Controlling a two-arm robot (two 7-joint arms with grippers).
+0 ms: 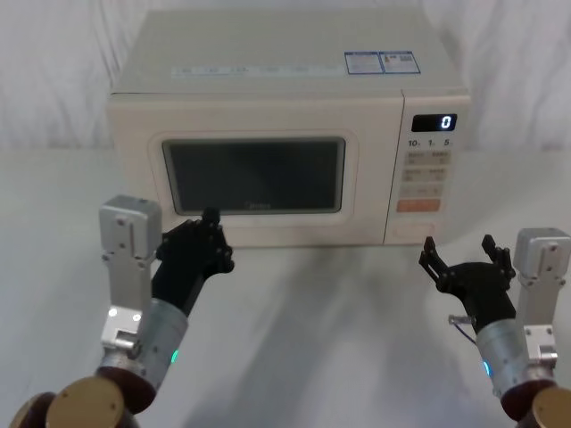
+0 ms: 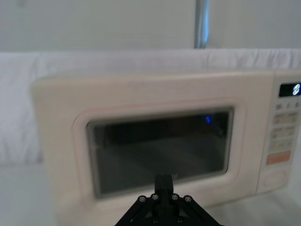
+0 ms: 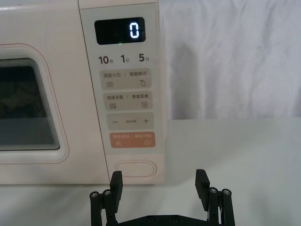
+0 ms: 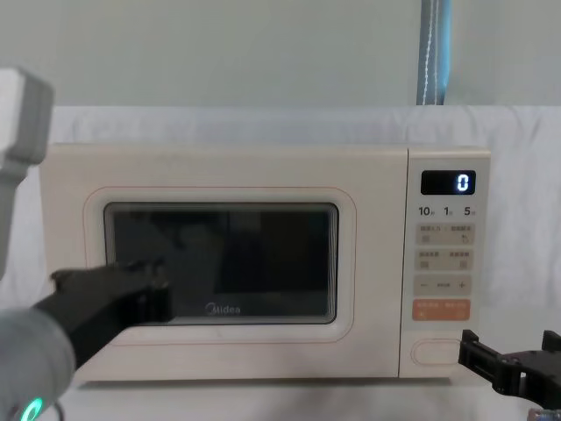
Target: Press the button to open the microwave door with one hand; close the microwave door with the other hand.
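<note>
My right black pronged hand (image 3: 159,188) hovers low over the white worktop (image 1: 339,339), prongs spread wide and empty, just before the cream microwave's wide pill-shaped button (image 3: 135,168), not touching. My left black hand (image 1: 207,234) reaches forward with prongs clenched together, at the shut cream door's (image 1: 259,116) lower frame, under its dark glass window (image 1: 254,175).

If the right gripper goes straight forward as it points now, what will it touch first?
Probably the microwave's control panel near the button. The right gripper, open, points at the panel's lower edge, with the button slightly off its centre line. How far away the panel is remains unclear.
</note>
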